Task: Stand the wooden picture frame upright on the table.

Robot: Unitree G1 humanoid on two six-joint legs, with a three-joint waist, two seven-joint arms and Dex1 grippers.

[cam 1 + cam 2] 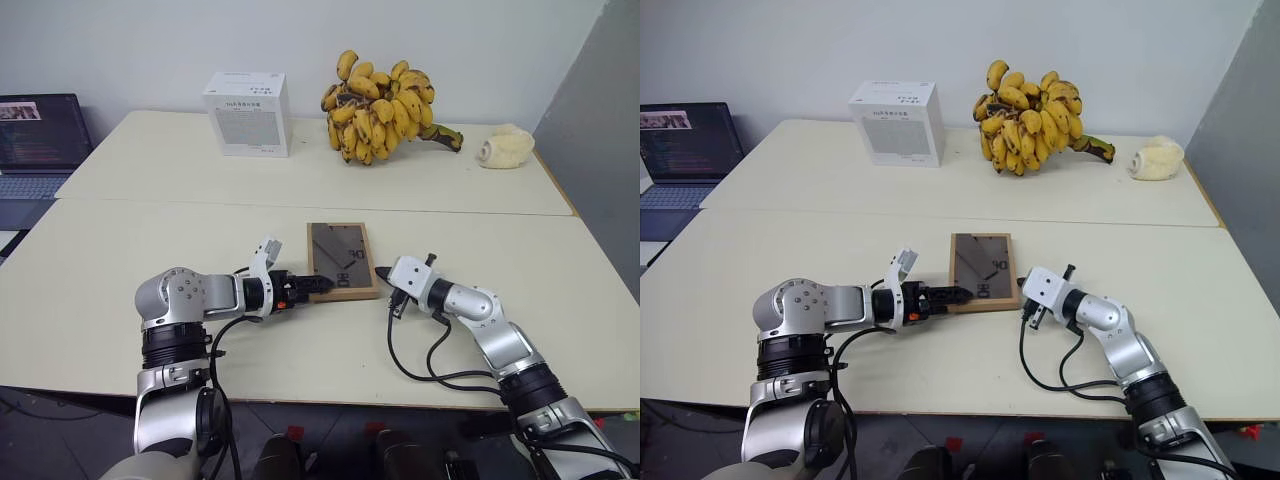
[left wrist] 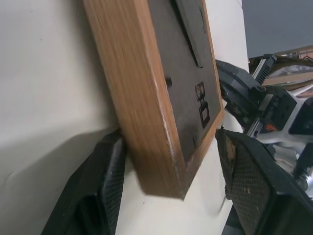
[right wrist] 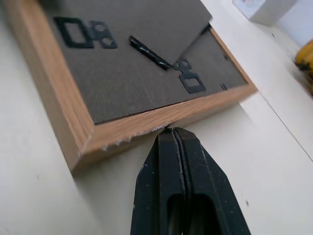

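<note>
Both arms are built of rounded silver-grey metal segments joined by black ribbed collars, with small dark screw holes dotting the round joint housings. A loose black cable loops out from each forearm and runs back toward the body, and the left wrist carries a white angular bracket with a small orange-red mark just behind the fingers. The left gripper point(image 1: 318, 284) and the right gripper point(image 3: 174, 134) each have two black fingers point(image 2: 249, 186), whose inner pads have a fine cross-hatched texture.

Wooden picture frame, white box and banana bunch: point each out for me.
wooden picture frame point(image 1: 338, 257), left eye view, on its dark grey back.
white box point(image 1: 247, 115), left eye view, on its front face.
banana bunch point(image 1: 380, 112), left eye view, middle of the cluster.
</note>
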